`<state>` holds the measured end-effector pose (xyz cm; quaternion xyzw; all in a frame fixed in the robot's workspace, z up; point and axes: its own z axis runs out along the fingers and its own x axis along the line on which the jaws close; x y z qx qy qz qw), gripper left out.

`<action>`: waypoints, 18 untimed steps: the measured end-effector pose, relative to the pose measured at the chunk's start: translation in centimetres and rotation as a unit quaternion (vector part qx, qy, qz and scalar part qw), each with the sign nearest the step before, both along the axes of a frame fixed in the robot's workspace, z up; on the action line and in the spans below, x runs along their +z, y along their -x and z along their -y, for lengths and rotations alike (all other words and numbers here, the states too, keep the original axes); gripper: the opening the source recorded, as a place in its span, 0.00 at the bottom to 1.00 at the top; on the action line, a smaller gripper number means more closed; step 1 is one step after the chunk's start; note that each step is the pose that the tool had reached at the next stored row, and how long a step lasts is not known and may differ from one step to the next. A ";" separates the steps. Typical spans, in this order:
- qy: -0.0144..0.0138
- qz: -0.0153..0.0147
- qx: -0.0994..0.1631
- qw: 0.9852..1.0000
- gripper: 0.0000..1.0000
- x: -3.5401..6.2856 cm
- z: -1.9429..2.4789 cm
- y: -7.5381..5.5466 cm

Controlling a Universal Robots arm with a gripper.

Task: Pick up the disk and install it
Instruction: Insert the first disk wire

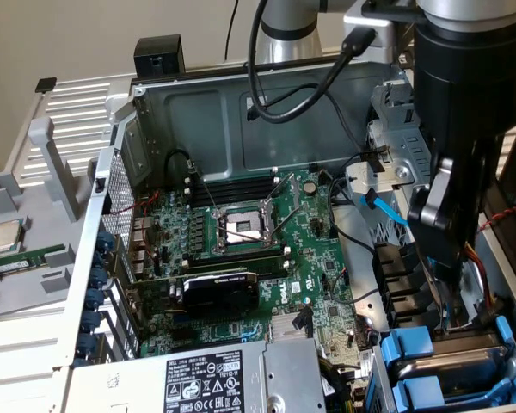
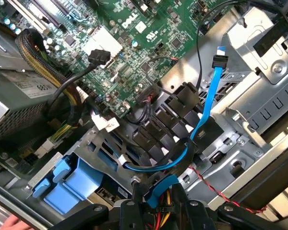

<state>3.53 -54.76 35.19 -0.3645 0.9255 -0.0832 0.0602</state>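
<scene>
Disk (image 1: 464, 346) flat at exterior view's lower right, long axis sideways, claw (image 1: 454, 320) above, grip unclear

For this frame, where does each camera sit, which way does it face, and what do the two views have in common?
Exterior view: off the arm, above the open computer case, looking down on the motherboard; the arm hangs at the exterior view's right.
Wrist view: on the wrist, facing down into the drive bay; the gripper shows close up.
Shared: motherboard, blue data cable, blue drive carriers.
</scene>
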 end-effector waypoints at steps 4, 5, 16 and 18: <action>-0.005 0.002 -0.009 1.000 0.35 -0.05 -0.02 0.0; -0.006 0.002 -0.011 1.000 0.35 -0.06 -0.02 0.0; -0.010 0.006 -0.049 0.999 0.35 -0.11 -0.14 -0.2; -0.010 0.008 -0.054 0.998 0.35 -0.11 -0.17 -0.2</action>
